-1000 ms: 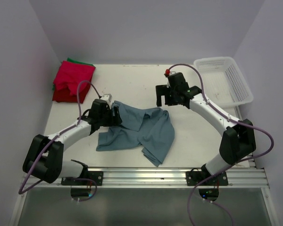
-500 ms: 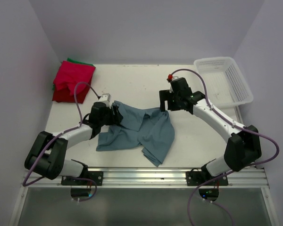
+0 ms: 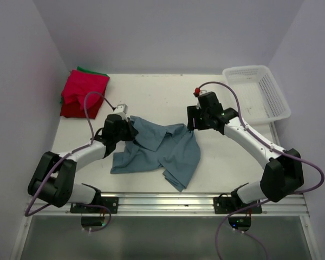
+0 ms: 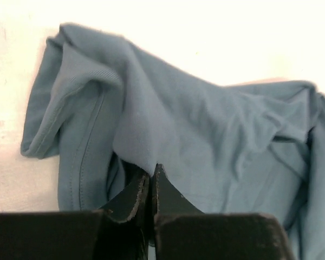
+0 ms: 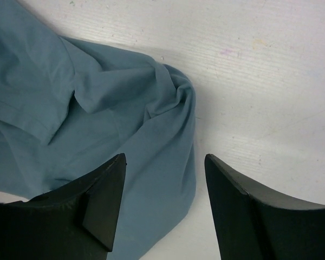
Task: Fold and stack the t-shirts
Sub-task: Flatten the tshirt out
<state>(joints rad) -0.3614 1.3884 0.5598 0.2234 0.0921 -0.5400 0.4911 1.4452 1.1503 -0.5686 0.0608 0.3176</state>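
Note:
A dusty blue-grey t-shirt [image 3: 162, 151] lies crumpled on the white table between the two arms. My left gripper [image 3: 131, 130] is at its upper left edge, shut on a fold of the cloth [image 4: 206, 124], which rises from between the pinched tips [image 4: 151, 169]. My right gripper [image 3: 190, 125] stands open over the shirt's upper right corner. In the right wrist view its fingers [image 5: 165, 157] straddle the shirt's rounded edge [image 5: 97, 108] without gripping it. Folded red t-shirts [image 3: 84, 92] are stacked at the far left corner, with a green one [image 3: 92, 70] showing beneath.
A white mesh basket [image 3: 275, 92] stands at the far right corner. Walls close in the left, back and right sides. A metal rail [image 3: 168, 203] runs along the near edge by the arm bases.
My left gripper has shut on the blue-grey shirt's upper left fold. My right gripper has moved slightly right and toward the near edge, to the shirt's upper right corner, its jaws narrowing.

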